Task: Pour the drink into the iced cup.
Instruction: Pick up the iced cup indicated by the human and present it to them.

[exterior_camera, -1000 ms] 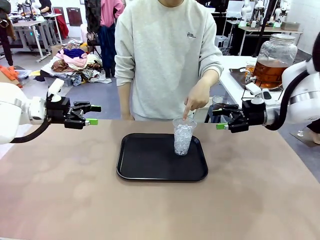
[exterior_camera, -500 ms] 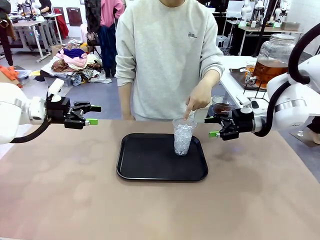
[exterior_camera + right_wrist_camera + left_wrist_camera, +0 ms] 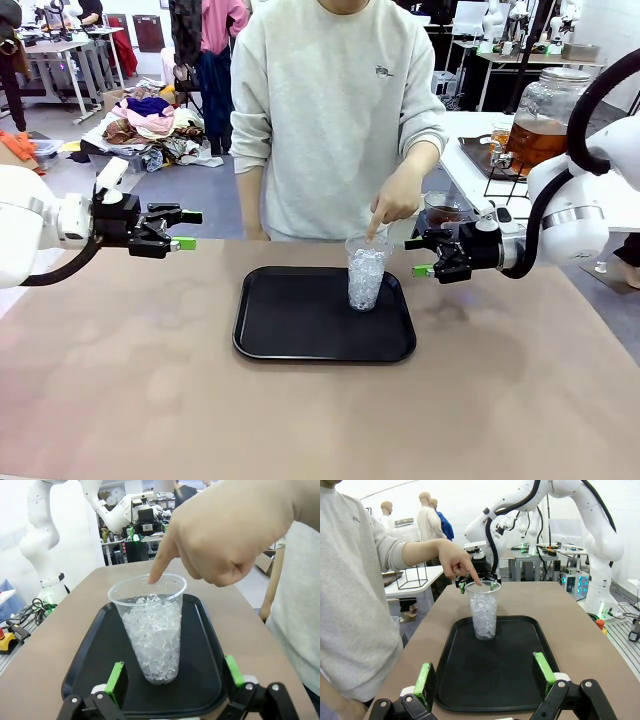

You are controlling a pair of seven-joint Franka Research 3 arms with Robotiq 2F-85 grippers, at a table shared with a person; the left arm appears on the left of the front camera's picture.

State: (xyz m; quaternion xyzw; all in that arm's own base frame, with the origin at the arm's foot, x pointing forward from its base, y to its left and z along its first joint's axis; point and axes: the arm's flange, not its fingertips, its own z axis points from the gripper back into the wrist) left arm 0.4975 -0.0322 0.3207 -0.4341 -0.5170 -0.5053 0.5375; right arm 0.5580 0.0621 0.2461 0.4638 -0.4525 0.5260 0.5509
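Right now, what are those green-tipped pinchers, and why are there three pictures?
They're a robot's grippers, like two-finger hands: the left gripper and the right gripper, both open, holding nothing. One picture comes from a camera between them, facing a person across the table. The other two come from cameras on the robot's wrists, looking along each gripper's fingers. On the table lies a black tray with a cup of ice. The person's hand points at the cup. The drink sits in a jar farther back.
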